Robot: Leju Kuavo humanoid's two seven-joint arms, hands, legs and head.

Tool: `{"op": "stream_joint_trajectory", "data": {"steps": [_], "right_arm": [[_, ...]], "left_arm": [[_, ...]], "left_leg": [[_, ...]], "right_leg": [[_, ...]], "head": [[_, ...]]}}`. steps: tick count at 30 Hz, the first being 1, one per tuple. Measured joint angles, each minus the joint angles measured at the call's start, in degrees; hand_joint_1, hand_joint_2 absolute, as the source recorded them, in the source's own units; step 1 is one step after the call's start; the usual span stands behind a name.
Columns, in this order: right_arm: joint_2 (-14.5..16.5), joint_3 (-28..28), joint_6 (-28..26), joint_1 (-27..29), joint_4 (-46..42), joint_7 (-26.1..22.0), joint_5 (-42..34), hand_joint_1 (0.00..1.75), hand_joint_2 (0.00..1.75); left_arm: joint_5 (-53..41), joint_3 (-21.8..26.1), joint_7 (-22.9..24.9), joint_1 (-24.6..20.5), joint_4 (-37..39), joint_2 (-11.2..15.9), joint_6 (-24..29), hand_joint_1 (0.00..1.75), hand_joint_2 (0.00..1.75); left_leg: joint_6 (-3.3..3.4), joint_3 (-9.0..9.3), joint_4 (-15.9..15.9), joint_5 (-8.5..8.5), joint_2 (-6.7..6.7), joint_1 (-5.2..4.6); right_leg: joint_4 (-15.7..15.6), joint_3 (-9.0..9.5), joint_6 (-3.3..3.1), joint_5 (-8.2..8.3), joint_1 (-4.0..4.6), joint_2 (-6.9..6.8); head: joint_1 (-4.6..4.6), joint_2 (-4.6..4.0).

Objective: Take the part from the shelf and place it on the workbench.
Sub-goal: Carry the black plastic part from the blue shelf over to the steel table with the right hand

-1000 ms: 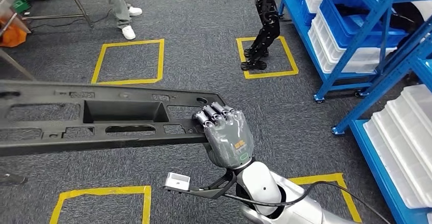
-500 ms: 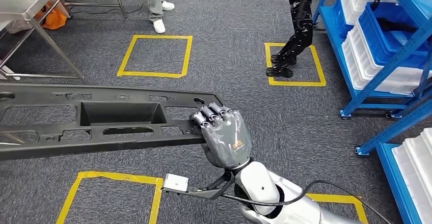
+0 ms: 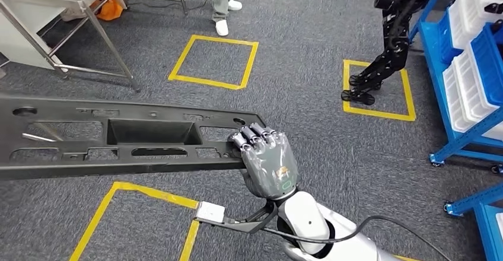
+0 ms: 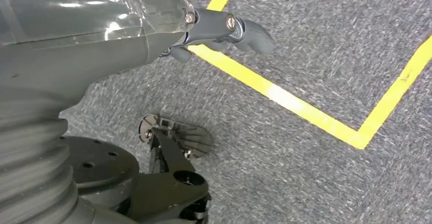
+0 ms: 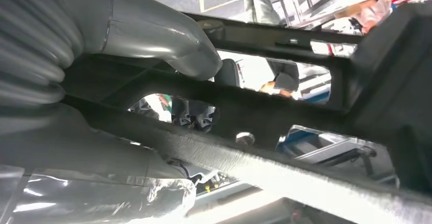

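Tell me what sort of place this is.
Probably a factory or robot test floor: blue shelving stacked with white bins, yellow taped squares on grey carpet, a steel workbench, and another dark legged robot standing nearby.

Long black slotted part, level

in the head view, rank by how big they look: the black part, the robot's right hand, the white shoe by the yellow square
1. black part, spanning over half the frame.
2. right hand, gripping the part's end.
3. white shoe, smallest, though it sits farther from the camera, so its true size is unsure.
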Motion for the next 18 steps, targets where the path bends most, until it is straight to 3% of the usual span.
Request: {"op": "stream_joint_trajectory", "data": {"steps": [1, 3, 5, 7, 8, 9, 11, 13, 14, 16, 18], "right_arm": [[-0.01, -0.02, 0.02, -0.04, 0.00, -0.03, 0.00, 1.75, 1.75], [0.01, -0.06, 0.01, -0.19, -0.04, -0.16, -0.01, 1.75, 1.75], [0.03, -0.16, -0.01, -0.23, -0.08, -0.28, -0.04, 1.75, 1.75], [0.03, -0.22, -0.01, -0.23, -0.09, -0.41, -0.10, 1.75, 1.75], [0.03, -0.22, -0.01, -0.23, -0.09, -0.47, -0.14, 1.75, 1.75], [0.03, -0.22, -0.01, -0.26, -0.09, -0.51, -0.17, 1.75, 1.75], [0.04, -0.24, -0.01, -0.41, -0.09, -0.55, -0.26, 1.75, 1.75], [0.07, -0.27, -0.02, -0.61, -0.09, -0.58, -0.40, 1.75, 1.75], [0.09, -0.27, -0.02, -0.67, -0.09, -0.61, -0.45, 1.75, 1.75], [0.12, -0.27, -0.03, -0.81, -0.09, -0.63, -0.55, 1.75, 1.75], [0.13, -0.30, -0.04, -1.05, -0.05, -0.64, -0.61, 1.75, 1.75]], "left_arm": [[0.00, 0.00, -0.01, 0.04, 0.00, 0.01, 0.00, 0.00, 1.75], [0.01, 0.00, -0.03, 0.00, 0.00, 0.03, 0.00, 0.00, 1.75], [0.01, 0.00, -0.04, -0.07, 0.02, 0.03, 0.00, 0.00, 1.75], [0.00, 0.00, -0.06, -0.01, 0.07, 0.03, 0.00, 0.00, 1.75], [0.00, 0.00, -0.07, 0.05, 0.08, 0.03, 0.00, 0.00, 1.75], [0.00, 0.00, -0.08, 0.10, 0.09, 0.03, 0.00, 0.00, 1.75], [0.00, 0.00, -0.12, 0.09, 0.09, 0.03, 0.00, 0.00, 1.75], [0.00, 0.01, -0.18, 0.05, 0.09, 0.03, 0.00, 0.00, 1.75], [0.01, 0.01, -0.20, 0.07, 0.09, 0.03, 0.00, 0.00, 1.75], [0.02, 0.03, -0.23, 0.17, 0.09, 0.04, 0.00, 0.00, 1.75], [0.01, 0.03, -0.31, 0.19, 0.09, 0.04, 0.00, 0.00, 1.75]], "left_leg": [[-0.28, -0.08, 0.23, -0.10, 0.42, 0.00], [-0.78, -1.12, 2.78, -1.52, 2.96, -0.19], [-1.15, -4.22, 9.36, -4.68, 5.72, -0.22], [-1.20, -7.24, 15.23, -6.62, 6.44, -0.06], [-1.06, -7.38, 15.41, -6.11, 6.53, -0.05], [-0.83, -6.39, 13.38, -4.67, 6.65, -0.09], [-0.13, -2.45, 5.69, -1.20, 8.06, -0.50], [0.50, -0.06, 0.61, 0.27, 9.56, -1.20], [0.70, 0.09, 0.03, 0.13, 9.79, -1.49], [1.15, 0.48, -0.79, 0.41, 8.74, -1.44], [1.76, 1.43, -2.03, 0.83, 7.72, -1.04]], "right_leg": [[-0.14, 0.13, -0.33, 0.08, 0.05, -0.66], [-0.48, 0.47, -0.91, 0.18, 0.03, -2.19], [-0.59, 0.77, -1.33, 0.02, 0.34, -3.88], [-0.60, 0.89, -1.58, -0.19, 0.67, -5.60], [-0.60, 0.97, -1.63, -0.31, 0.78, -6.35], [-0.60, 1.11, -1.62, -0.45, 0.87, -7.03], [-0.66, 1.61, -1.48, -0.80, 0.99, -8.21], [-0.86, 2.04, -1.15, -1.09, 1.07, -9.09], [-1.04, 2.20, -0.93, -1.16, 1.07, -9.47], [-1.36, 2.77, -0.37, -1.40, 0.95, -10.07], [0.22, 2.61, 0.09, -2.69, 0.88, -8.39]], "head": [[-0.09, 0.00], [-0.44, 0.00], [-0.80, 0.00], [-0.85, 0.00], [-0.86, 0.00], [-0.86, 0.00], [-0.86, 0.00], [-0.86, 0.00], [-0.85, 0.00], [-0.86, 0.00], [-0.85, 0.00]]}}
